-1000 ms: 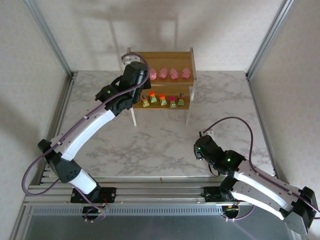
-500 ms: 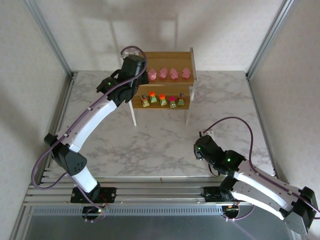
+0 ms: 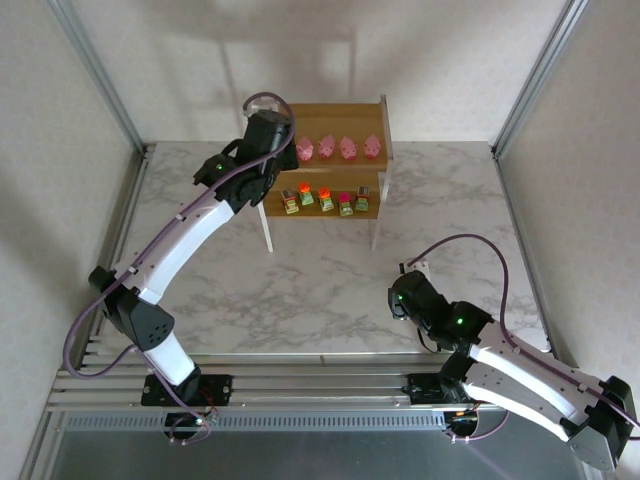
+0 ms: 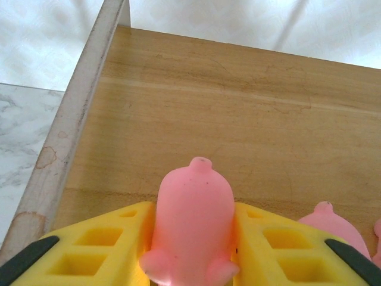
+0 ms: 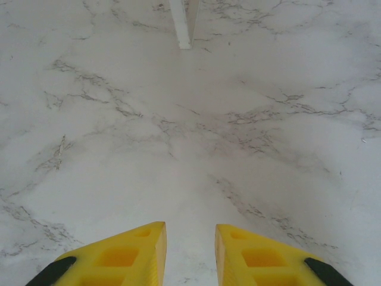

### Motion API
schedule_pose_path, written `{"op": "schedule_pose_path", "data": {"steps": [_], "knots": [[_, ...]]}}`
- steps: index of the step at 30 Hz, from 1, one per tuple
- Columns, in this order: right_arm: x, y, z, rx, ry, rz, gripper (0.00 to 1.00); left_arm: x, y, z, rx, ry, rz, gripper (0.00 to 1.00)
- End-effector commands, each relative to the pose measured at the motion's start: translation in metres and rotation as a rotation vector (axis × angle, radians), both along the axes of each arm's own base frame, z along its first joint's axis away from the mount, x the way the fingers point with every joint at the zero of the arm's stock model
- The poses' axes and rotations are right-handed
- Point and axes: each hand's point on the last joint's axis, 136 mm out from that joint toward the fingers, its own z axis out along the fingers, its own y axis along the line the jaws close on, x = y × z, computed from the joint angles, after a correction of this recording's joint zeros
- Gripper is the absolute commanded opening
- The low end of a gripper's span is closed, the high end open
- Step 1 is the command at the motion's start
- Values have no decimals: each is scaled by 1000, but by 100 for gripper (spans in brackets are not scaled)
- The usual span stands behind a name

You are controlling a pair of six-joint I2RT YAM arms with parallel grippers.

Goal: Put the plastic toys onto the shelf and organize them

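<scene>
— What did the top view show?
— Four pink toys [image 3: 347,148] lined the shelf's [image 3: 330,115] upper tier, and five blocky toys [image 3: 326,198] the lower.
— The left wrist view?
— The left gripper [image 4: 193,205] clasped a fifth pink toy [image 4: 193,232] on the shelf, near its left panel [image 4: 77,119].
— The right wrist view?
— The right gripper [image 5: 189,229] hung slightly parted and empty, short of a shelf leg [image 5: 184,24].

You had five pink figures [image 3: 326,147] to tally: four stood in a row on the upper tier of the shelf [image 3: 330,118] in the top view, and a fifth figure [image 4: 193,208] sat between the fingers of the left pincer [image 4: 193,238] in the left wrist view. You also had five green-based blocky toys [image 3: 326,199] on the lower tier. That made one shelf of two tiers, and two arms [image 3: 190,235].
</scene>
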Motion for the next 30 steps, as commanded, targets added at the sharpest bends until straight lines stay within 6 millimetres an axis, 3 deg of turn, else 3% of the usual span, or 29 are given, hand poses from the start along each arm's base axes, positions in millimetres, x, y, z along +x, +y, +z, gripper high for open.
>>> {"op": "schedule_pose_path", "data": {"steps": [1,20,30], "knots": [[2,-6,-1,1,-10,-35,28,0,3,0,-3,13,6,38],[1,-6,-1,4,-10,-35,30,-3,8,11,-10,-14,20,54],[2,-5,-1,2,-8,-33,31,-8,14,28,-24,-56,35,56]]}}
